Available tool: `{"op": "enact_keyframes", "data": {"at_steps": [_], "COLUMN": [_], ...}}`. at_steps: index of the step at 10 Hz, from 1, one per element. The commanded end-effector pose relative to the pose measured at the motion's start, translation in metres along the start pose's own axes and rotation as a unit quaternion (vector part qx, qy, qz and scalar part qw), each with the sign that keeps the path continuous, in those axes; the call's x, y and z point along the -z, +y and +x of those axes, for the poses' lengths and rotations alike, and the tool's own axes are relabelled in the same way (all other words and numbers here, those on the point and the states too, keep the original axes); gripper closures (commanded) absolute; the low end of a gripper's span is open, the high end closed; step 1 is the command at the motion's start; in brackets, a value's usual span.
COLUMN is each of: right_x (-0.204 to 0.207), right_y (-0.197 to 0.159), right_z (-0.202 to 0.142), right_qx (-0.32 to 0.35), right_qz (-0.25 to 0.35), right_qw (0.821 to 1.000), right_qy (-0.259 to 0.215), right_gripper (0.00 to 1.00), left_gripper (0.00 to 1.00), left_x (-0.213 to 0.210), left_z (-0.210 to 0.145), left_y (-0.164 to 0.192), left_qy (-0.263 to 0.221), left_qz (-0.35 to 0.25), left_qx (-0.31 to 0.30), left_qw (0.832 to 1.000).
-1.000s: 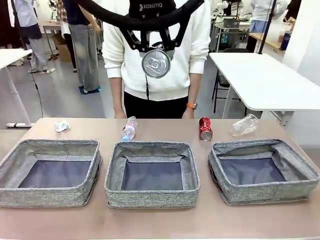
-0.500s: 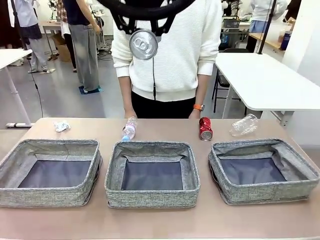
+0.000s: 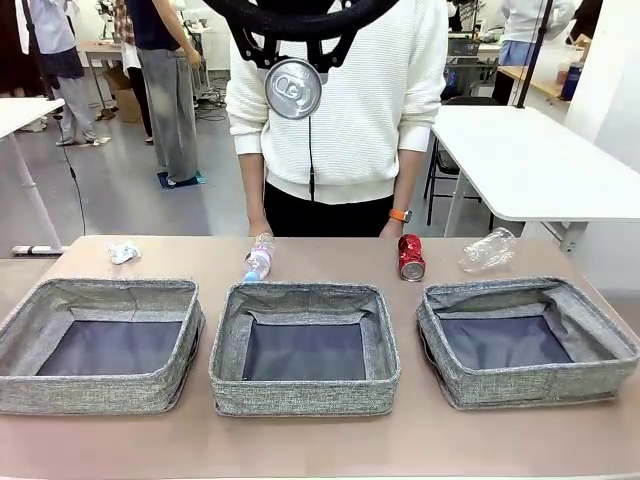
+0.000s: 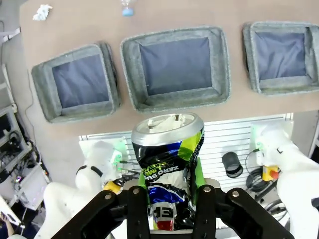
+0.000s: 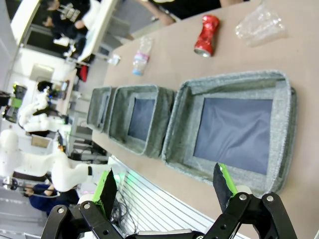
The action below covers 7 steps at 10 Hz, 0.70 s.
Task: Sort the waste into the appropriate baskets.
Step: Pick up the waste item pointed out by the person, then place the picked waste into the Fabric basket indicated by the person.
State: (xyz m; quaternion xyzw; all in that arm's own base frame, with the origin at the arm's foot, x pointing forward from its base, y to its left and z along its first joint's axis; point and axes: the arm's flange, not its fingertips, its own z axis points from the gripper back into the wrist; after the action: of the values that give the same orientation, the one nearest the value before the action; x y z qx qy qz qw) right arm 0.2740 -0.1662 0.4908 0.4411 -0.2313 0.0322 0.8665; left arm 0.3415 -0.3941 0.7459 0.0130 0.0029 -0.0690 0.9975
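Observation:
High above the table's near middle, my left gripper point(image 3: 293, 72) is shut on a dented black, green and silver can point(image 3: 293, 88), whose silver top faces the front camera. The left wrist view looks straight down past the can point(image 4: 168, 159) and gripper point(image 4: 168, 199) at three grey baskets point(image 4: 174, 35). On the far strip of the table lie a paper wad point(image 3: 124, 252), a clear bottle with a blue cap point(image 3: 259, 257), a red can point(image 3: 411, 257) and a crushed clear bottle point(image 3: 488, 249). My right gripper point(image 5: 164, 191) is open, above the near side of the right basket point(image 5: 227, 79).
The left basket point(image 3: 100, 290), middle basket point(image 3: 300, 295) and right basket point(image 3: 520, 290) stand in a row near the front edge, all with bare dark bottoms. A person in a white sweater point(image 3: 340, 110) stands at the far edge, hands low behind it.
My left gripper has lifted the can higher and a little to the left. The person has shifted slightly. The litter on the table has not moved.

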Motion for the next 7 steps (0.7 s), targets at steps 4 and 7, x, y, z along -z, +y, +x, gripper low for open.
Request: {"op": "enact_keyframes", "data": {"at_steps": [4, 7], "right_x": [0.0010, 0.0010], "right_y": [0.0005, 0.0005], "right_z": [0.0020, 0.0020], "right_qx": [-0.012, -0.012], "right_qz": [0.008, 0.008], "right_qw": [1.000, 1.000], "right_qy": [-0.008, -0.008], "right_gripper": [0.00, 0.00], "left_gripper": [0.63, 0.63], "left_x": [0.0023, 0.0023], "left_z": [-0.0045, -0.0045], "left_y": [0.0075, 0.0075], "left_qy": [0.000, 0.000], "left_qz": [-0.006, -0.006], "left_qx": [0.003, 0.003], "left_qw": [1.000, 1.000]}}
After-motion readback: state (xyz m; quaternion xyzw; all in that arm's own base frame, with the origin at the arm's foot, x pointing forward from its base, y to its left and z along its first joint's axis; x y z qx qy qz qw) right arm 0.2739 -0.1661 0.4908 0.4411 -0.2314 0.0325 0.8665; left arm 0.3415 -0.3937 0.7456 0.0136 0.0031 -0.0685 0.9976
